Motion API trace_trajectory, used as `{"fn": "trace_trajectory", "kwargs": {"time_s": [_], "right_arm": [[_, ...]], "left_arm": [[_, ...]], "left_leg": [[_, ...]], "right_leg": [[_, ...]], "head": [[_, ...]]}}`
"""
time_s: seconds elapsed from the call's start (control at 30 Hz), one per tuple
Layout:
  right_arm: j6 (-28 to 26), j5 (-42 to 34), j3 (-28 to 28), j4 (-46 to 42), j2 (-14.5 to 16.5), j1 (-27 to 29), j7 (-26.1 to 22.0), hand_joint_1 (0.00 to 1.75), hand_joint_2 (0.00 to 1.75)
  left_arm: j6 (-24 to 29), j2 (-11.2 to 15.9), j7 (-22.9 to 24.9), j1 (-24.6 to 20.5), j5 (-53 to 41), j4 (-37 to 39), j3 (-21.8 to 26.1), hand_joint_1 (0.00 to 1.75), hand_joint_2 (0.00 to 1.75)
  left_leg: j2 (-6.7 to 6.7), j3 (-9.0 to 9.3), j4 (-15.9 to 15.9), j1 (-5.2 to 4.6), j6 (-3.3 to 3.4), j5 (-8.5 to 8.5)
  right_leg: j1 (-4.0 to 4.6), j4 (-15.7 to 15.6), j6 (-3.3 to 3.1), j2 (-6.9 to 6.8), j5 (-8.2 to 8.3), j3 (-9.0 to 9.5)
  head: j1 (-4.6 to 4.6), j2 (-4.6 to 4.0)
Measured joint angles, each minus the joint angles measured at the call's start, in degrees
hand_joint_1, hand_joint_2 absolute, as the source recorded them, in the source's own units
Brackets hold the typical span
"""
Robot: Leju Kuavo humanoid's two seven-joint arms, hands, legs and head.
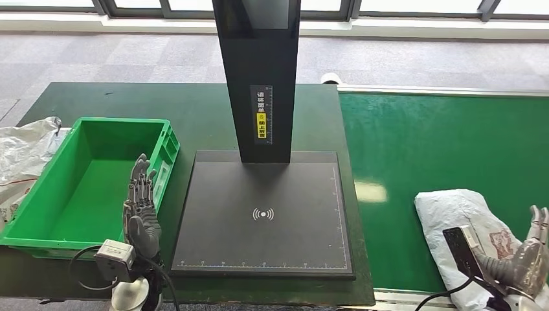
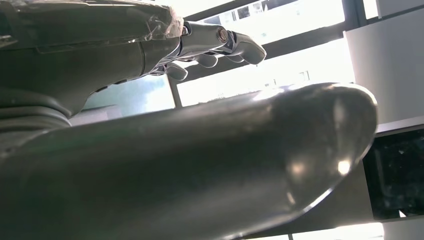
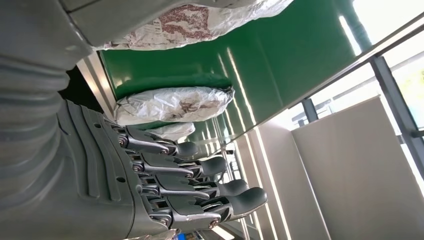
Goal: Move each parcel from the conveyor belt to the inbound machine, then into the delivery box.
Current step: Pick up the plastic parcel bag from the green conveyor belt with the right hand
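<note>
A white plastic parcel (image 1: 463,223) with red print lies on the green conveyor belt (image 1: 440,142) near its front edge. My right hand (image 1: 532,249) stands just to the right of it, fingers stretched out, holding nothing. In the right wrist view that parcel (image 3: 200,20) lies next to the hand, and the fingers (image 3: 200,182) are straight. My left hand (image 1: 141,207) is raised by the near right wall of the green delivery box (image 1: 39,201), fingers up and empty; its fingers (image 2: 220,42) are extended. The black inbound machine platform (image 1: 265,194) sits between box and belt.
The machine's black column (image 1: 259,71) rises from the back of the platform. Crumpled white bags (image 1: 26,149) lie left of the box. Two more parcels (image 3: 175,102) lie further along the belt in the right wrist view. Grey floor and windows lie beyond the table.
</note>
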Motion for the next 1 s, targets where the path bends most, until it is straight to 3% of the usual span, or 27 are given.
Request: {"fn": "trace_trajectory", "kwargs": {"time_s": [0.17,0.27,0.43,0.57,0.77,1.0], "right_arm": [[0.2,0.0,-0.3,0.6,-0.1,-0.2,0.6,0.00,1.75],[1.5,0.8,-0.9,3.8,-1.9,-1.9,3.7,0.00,1.75],[1.9,3.9,-2.0,17.3,-7.7,-7.3,8.6,0.00,1.75],[0.8,5.6,-2.1,29.5,-10.4,-11.5,9.6,0.00,1.75],[0.0,5.5,-2.1,42.3,-10.1,-15.7,8.9,0.00,1.75],[-0.3,5.5,-2.1,46.0,-8.9,-16.1,10.6,0.00,1.75]], "left_arm": [[-0.1,0.0,-0.1,-0.1,0.1,0.1,0.0,0.00,0.00],[-0.5,0.0,-0.3,-0.3,0.4,0.4,0.0,0.00,0.00],[-1.8,0.0,-0.3,-0.7,1.1,1.1,0.0,0.00,0.00],[-2.1,0.0,-0.3,-0.7,0.8,1.5,0.0,0.00,0.00],[-3.1,-0.1,0.6,-0.9,-1.4,1.8,-0.3,0.00,0.00],[-3.4,-0.1,1.7,-1.2,-2.3,2.1,-0.6,0.00,0.00]], "left_leg": [[0.01,0.00,0.0,0.00,0.00,0.00],[0.02,0.01,0.0,0.00,0.00,0.00],[0.03,0.01,0.0,-0.05,0.02,0.01],[0.03,0.01,0.0,-0.06,0.02,0.01],[0.00,0.01,0.0,-0.04,-0.02,0.04],[0.01,0.01,0.0,0.01,-0.02,0.03]], "right_leg": [[0.00,0.0,0.00,0.01,0.00,0.00],[-0.01,0.0,0.01,0.02,0.01,0.00],[-0.05,0.0,0.11,0.05,0.08,0.02],[-0.05,0.0,0.14,0.06,0.10,0.02],[0.00,0.0,0.12,0.02,0.09,0.01],[0.00,0.0,0.11,0.05,0.07,0.02]], "head": [[0.00,-0.01],[0.00,-0.01],[0.00,0.01],[0.00,0.00],[0.00,-0.01],[0.00,-0.01]]}}
